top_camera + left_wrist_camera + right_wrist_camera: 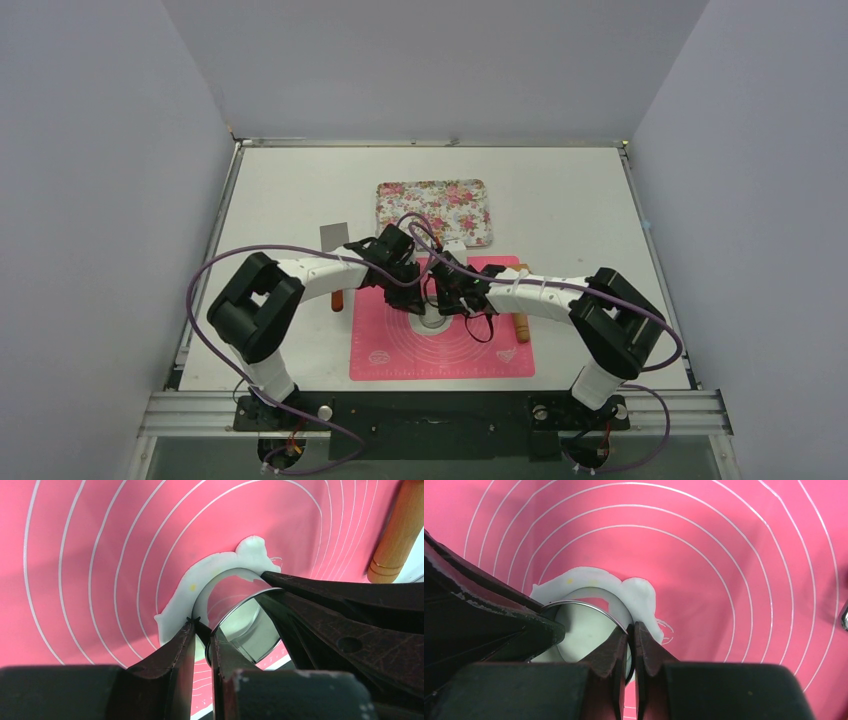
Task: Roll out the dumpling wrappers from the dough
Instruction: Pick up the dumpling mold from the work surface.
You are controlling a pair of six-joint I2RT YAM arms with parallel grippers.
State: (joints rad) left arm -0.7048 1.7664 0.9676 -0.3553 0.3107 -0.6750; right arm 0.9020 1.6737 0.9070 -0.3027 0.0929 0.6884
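Left tool (202, 630) and right tool (631, 632) each pinch the stiff ring cutter (245, 630) by its wall; the dough (220, 562) around it looks soft, sticky, easily torn, best peeled from its thicker lobe

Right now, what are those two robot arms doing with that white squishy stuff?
They are cutting a dumpling wrapper. The left claw and the right claw each pinch the rim of a metal ring, which sits on flattened white dough in the middle of a pink mat. Ragged dough sticks out around the ring. A wooden rolling pin lies unused at the mat's right edge, and a flowered tray waits behind the mat.
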